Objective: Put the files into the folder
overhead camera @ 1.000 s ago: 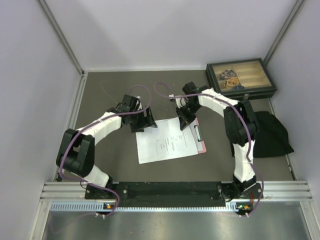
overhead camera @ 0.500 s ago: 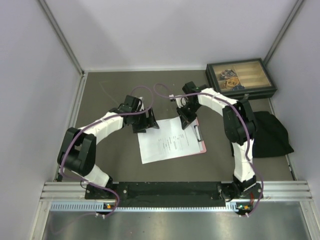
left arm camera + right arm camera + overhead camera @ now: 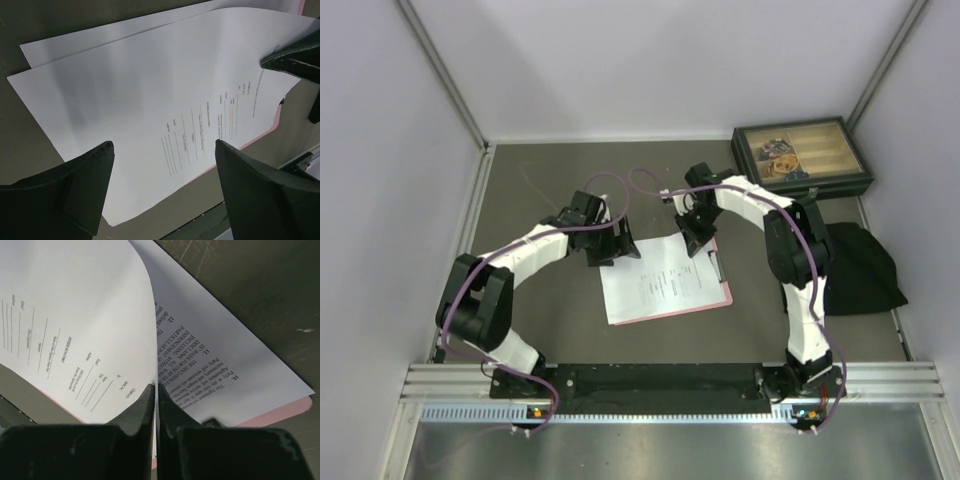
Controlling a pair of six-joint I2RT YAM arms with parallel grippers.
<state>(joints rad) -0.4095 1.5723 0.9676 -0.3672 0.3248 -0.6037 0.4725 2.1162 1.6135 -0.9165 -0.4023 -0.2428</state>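
The pink folder (image 3: 724, 290) is mostly hiding under the paper. Only a thin, flat pink strip is peeking out past the sheets' edges, and its metal clip (image 3: 715, 265) is showing as just a small grey sliver from above. The right gripper (image 3: 155, 392) is reaching in low off a sharply bent arm, jaws pressed together on the edge of the sparse sheet (image 3: 75, 305), which is curling up smooth and white to the left of the fingers. To their right, the dense sheet (image 3: 225, 355) is lying flat on the folder, crammed with black print. The left gripper (image 3: 162, 170) is angling down with jaws spread wide. The sparse sheet is lying between them, with the dense sheet's corner showing just beyond. Whether those fingers are touching the paper, I cannot tell.
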